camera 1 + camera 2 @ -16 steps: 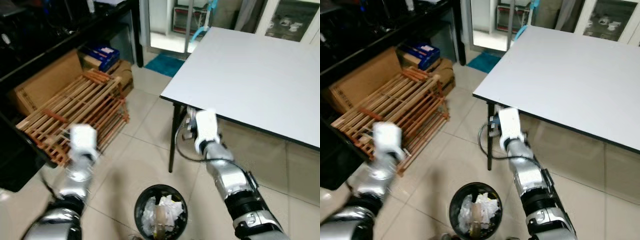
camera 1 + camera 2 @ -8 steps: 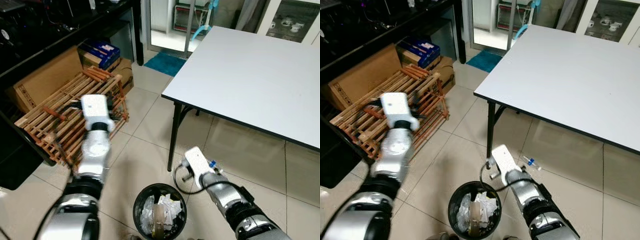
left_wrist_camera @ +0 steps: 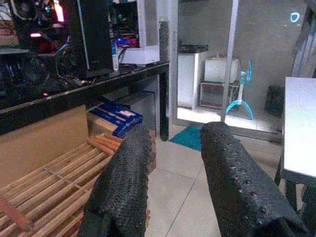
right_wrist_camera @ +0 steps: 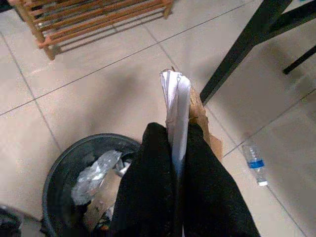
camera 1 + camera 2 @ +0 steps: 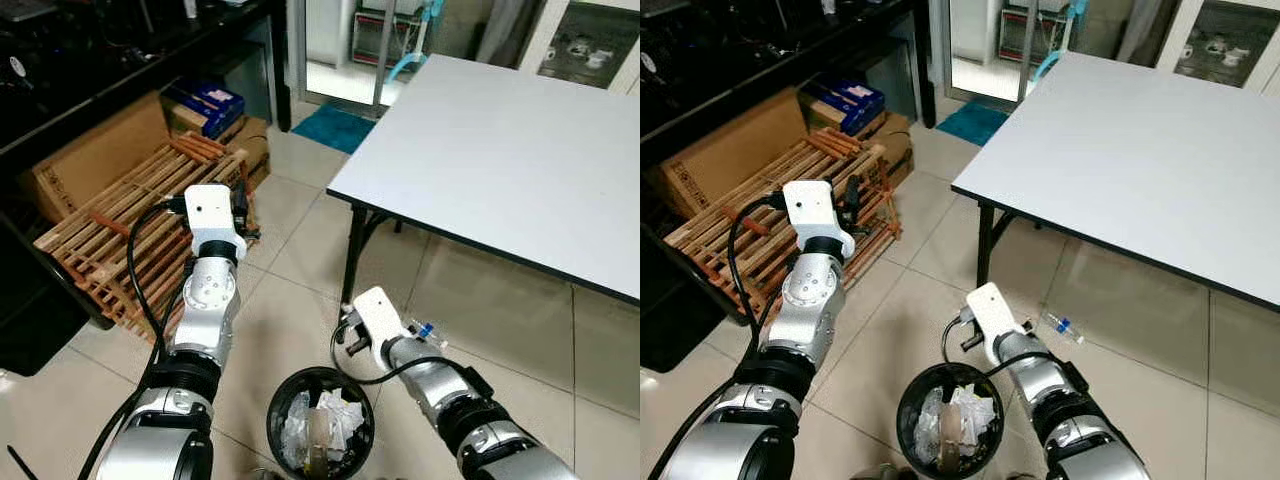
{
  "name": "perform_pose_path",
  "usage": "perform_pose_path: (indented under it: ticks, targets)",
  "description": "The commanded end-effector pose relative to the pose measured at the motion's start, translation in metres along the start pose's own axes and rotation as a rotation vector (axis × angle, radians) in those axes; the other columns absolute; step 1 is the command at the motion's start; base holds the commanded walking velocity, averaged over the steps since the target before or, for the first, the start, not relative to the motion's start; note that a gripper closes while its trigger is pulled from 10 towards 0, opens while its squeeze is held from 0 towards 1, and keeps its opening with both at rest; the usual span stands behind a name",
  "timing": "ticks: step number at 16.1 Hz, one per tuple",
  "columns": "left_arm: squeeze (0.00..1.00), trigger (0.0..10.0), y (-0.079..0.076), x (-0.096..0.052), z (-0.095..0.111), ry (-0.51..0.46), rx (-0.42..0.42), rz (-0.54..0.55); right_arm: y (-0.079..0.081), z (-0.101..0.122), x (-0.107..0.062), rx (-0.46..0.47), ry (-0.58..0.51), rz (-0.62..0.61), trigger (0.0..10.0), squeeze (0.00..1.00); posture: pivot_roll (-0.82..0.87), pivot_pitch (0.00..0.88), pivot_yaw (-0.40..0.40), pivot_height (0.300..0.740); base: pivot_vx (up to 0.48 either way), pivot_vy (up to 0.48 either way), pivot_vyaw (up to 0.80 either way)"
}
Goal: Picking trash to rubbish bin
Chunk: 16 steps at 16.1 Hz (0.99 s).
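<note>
The right gripper [image 4: 173, 163] is pinched tight on a flattened wad of trash [image 4: 177, 106] — pale, crinkled sheet folded against a scrap of brown card — which sticks up from between the two black fingers [image 4: 153, 168]. It hangs low, just above and beside the rim of the round black rubbish bin [image 5: 286, 398], not over its middle. From the head views the fingers and the wad are mostly hidden behind the white wrist housing, so only a dark bit shows beneath it.

The bin is already well stuffed with crumpled white paper and brown card [image 5: 322, 425] (its near edge is cut off by the bottom of the picture). It stands on the tiled floor [image 5: 290, 330] near the black leg of the white table [image 5: 500, 150]. A small clear bottle with a blue label [image 5: 1058, 324] lies on the tiles under the table's edge, just beside the right arm.

The left gripper [image 3: 170, 168] is raised to chest height, well away from the bin, its two textured fingers set apart with nothing between them. It points level toward the glass door and teal mat, with the wooden slatted rack [image 5: 130, 225] off to the lower left, lying against cardboard boxes [image 5: 85, 160] under a dark desk [image 3: 74, 91] — what sits on that desk is too dim and cluttered to make out beyond glowing computer gear.
</note>
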<state>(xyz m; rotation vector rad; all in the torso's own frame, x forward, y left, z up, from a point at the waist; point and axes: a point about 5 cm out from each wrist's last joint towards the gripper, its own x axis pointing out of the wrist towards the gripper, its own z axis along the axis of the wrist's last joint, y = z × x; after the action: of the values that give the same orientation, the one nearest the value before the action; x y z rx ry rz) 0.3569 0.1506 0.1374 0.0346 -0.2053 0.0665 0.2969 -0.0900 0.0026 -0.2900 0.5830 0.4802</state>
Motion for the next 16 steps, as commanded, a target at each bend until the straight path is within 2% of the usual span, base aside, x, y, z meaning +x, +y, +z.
perform_pose_path:
  ticks: [1, 5, 6, 16]
  targets:
    - [0.0, 10.0, -0.0008, 0.0011, 0.003, -0.006, 0.01, -0.011, 0.0017, -0.0005, 0.0002, 0.002, -0.007, 0.015, 10.0, 0.0, 0.02, 0.016, 0.016, 0.74, 0.0, 0.0, 0.0]
    - [0.0, 10.0, -0.0046, 0.0011, 0.0037, -0.004, 0.012, -0.025, 0.0091, 0.0014, 0.0014, -0.006, -0.02, 0.053, 10.0, 0.0, 0.02, 0.018, 0.016, 0.74, 0.0, 0.0, 0.0]
    - [0.0, 10.0, -0.005, 0.0008, 0.0033, -0.001, 0.013, -0.026, 0.0092, 0.0017, 0.0015, -0.003, -0.023, 0.055, 10.0, 1.0, 0.02, 0.021, 0.015, 0.74, 0.0, 0.0, 0.0]
    - [0.0, 10.0, -0.0072, -0.0007, -0.0001, 0.025, 0.022, -0.035, 0.0069, 0.0042, 0.0015, -0.009, -0.035, 0.057, 10.0, 0.98, 0.02, 0.034, 0.012, 0.74, 0.0, 0.0, 0.0]
